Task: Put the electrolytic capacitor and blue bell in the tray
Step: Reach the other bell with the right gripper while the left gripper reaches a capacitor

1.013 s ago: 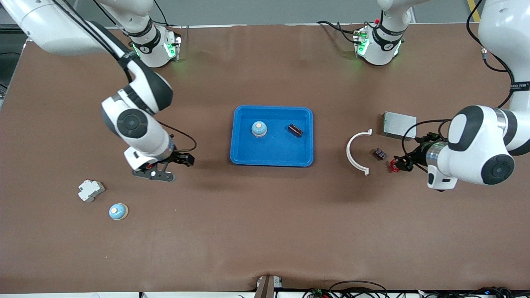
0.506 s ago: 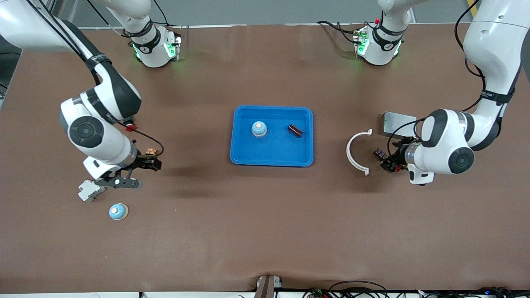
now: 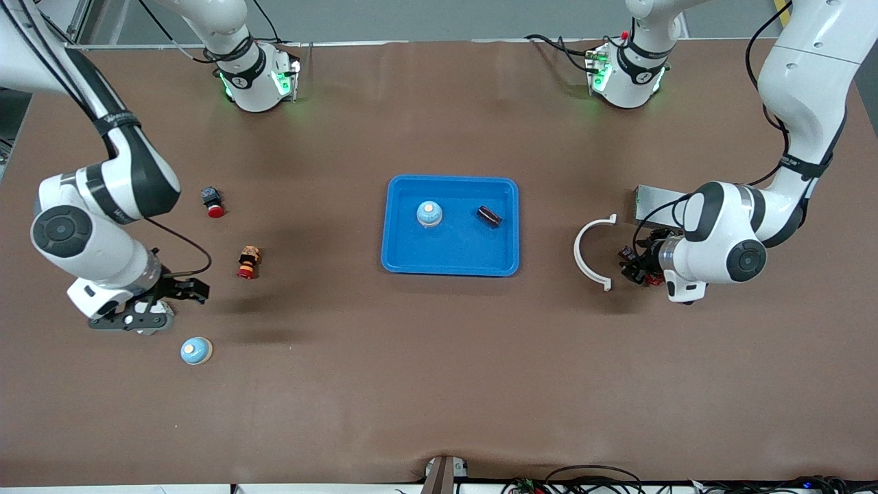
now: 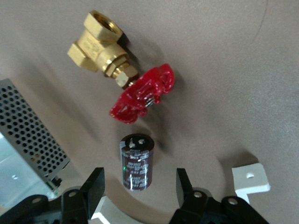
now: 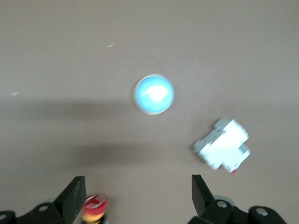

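My left gripper (image 4: pixel 140 186) straddles the capacitor (image 4: pixel 136 162) lying between the white arc (image 3: pixel 594 252) and the valve (image 4: pixel 125 79), fingers apart, not yet touching. It looks a light, rigid, slick cylinder, so I'd pinch across its sides. My right gripper (image 5: pixel 135 196), fingers wide, hangs over the breaker (image 5: pixel 223 149), beside the bell (image 3: pixel 195 350). The tray (image 3: pixel 398 261) holds one of each.
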Robot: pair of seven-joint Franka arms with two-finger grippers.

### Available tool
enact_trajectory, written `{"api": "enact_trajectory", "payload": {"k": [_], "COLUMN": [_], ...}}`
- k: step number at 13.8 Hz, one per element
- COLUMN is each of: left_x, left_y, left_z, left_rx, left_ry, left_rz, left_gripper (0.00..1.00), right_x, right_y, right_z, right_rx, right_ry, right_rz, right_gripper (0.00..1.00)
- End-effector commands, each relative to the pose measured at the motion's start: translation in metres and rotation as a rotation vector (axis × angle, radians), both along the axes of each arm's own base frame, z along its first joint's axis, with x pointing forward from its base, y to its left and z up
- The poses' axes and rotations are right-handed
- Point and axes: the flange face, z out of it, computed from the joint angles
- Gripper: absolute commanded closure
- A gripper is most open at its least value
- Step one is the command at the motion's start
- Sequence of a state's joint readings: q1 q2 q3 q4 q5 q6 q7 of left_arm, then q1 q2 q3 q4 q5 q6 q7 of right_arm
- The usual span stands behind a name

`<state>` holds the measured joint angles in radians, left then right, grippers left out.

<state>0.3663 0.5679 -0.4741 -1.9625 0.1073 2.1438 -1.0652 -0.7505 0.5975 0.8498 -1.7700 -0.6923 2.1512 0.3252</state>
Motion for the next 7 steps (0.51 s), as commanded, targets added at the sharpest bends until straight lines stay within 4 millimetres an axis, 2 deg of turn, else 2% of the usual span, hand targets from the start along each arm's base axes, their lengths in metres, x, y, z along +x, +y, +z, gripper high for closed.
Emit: {"api": "enact_trajectory", "payload": {"k": [1,2,5,7], "left_x": [-0.004,-0.004,-0.004,0.000], "left_y": [0.003,0.005,0.014,0.014], "left_z": [-0.006,-0.008,-0.019,-0.016], "left_rx": [0.015,0.025,0.037,0.059], "left_ry": [-0.011,-0.012,-0.020,-0.034], "left_rz": [0.007,-0.002,-0.012,-0.032], "left_gripper": [0.32,0.34,0.60,1.00], "right_x": [0.011,0.013,0.023,0.030], "right_y": [-0.036,-0.045,-0.054,-0.038], "right_z": [-0.033,-0.045,-0.063,-0.064], "right_rx": [0.015,0.027,0.111,0.178], "right_ry": [-0.034,-0.040,-0.031,-0.024], "right_rz": [0.042,0.017,-0.078,-0.118], "right_gripper": [0.00,0.00,0.00,0.00]}}
